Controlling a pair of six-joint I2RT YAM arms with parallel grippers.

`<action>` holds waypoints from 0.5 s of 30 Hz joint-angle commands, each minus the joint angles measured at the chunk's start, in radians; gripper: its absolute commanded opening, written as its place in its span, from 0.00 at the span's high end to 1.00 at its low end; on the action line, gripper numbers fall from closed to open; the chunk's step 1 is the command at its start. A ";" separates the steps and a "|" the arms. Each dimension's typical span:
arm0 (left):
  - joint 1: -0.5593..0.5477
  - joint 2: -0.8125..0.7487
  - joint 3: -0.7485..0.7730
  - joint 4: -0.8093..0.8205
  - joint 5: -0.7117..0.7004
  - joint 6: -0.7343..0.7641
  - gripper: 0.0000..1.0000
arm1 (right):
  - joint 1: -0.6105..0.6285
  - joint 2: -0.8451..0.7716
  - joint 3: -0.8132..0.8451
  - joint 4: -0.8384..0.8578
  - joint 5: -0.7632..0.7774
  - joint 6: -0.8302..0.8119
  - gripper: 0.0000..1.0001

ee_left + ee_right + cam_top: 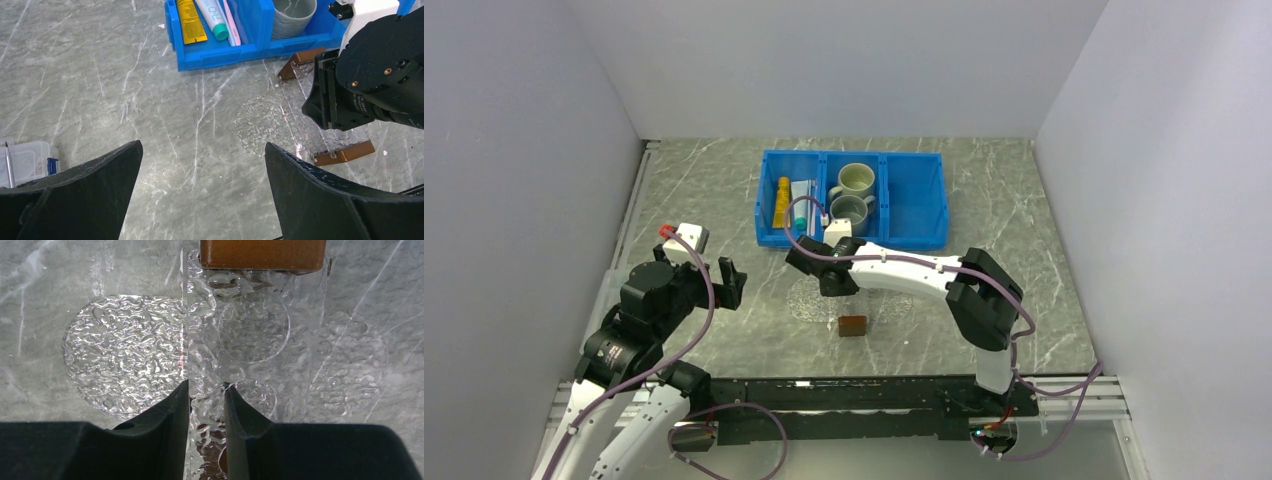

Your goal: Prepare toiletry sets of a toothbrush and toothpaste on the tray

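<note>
The clear tray (892, 304) lies in front of the blue bin, with a brown block handle (853, 326) at its near end; it also shows in the left wrist view (305, 95). My right gripper (832, 285) is down on it. In the right wrist view its fingers (206, 387) are nearly closed on the tray's clear textured plastic (250, 335). The yellow-orange toothpaste (191, 20), the white toothpaste with a teal cap (212, 17) and the pink toothbrush (231, 22) lie in the bin's left compartment. My left gripper (202, 150) is open and empty over bare table.
The blue three-compartment bin (914, 210) stands at the back, with two grey mugs (857, 180) (851, 212) in its middle compartment. A clear textured round patch (260, 125) lies left of the tray. A small clear box (25, 160) sits at far left.
</note>
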 commanded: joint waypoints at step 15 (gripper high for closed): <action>-0.004 0.010 0.005 0.020 -0.007 -0.006 0.01 | -0.009 0.028 0.024 0.008 0.002 0.013 0.86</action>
